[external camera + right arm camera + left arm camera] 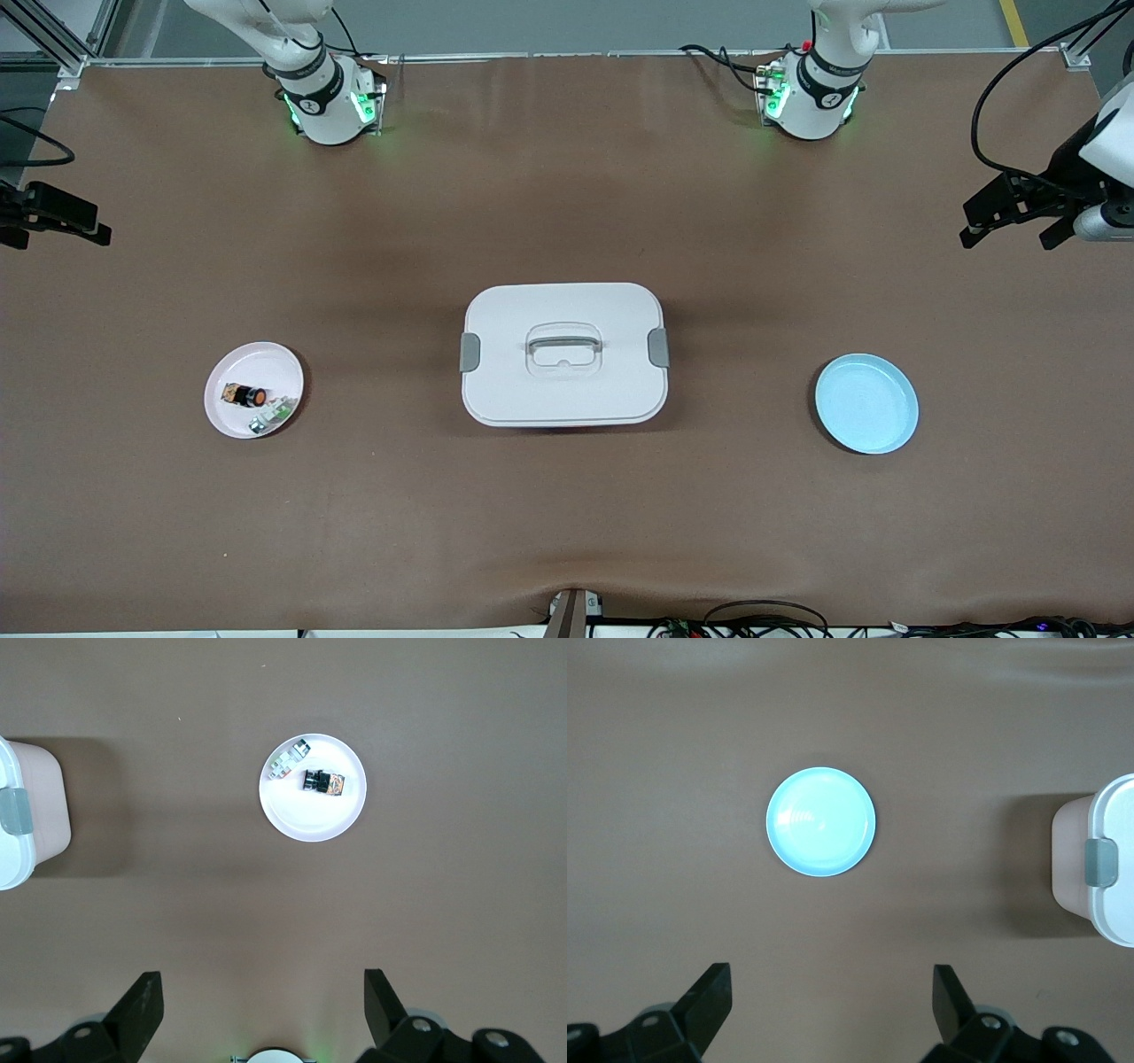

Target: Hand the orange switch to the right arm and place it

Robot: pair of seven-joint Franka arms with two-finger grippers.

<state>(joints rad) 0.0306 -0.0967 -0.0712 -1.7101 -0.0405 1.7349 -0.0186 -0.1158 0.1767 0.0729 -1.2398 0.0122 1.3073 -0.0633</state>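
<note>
The orange switch (251,395), a tiny black body with a round orange face, lies on a small white plate (229,422) toward the right arm's end of the table. The right wrist view shows the switch (321,782) on that plate (310,824) too. My right gripper (58,237) is open and empty, high over the table's edge at the right arm's end; its wrist view shows it (263,988) well apart from the plate. My left gripper (1014,232) is open and empty, high over the left arm's end, also seen in its wrist view (831,983).
A small green-and-white part (276,413) lies on the same white plate beside the switch. A white lidded box (564,354) with grey latches stands mid-table. A light blue plate (866,403) lies empty toward the left arm's end, and shows in the left wrist view (821,821).
</note>
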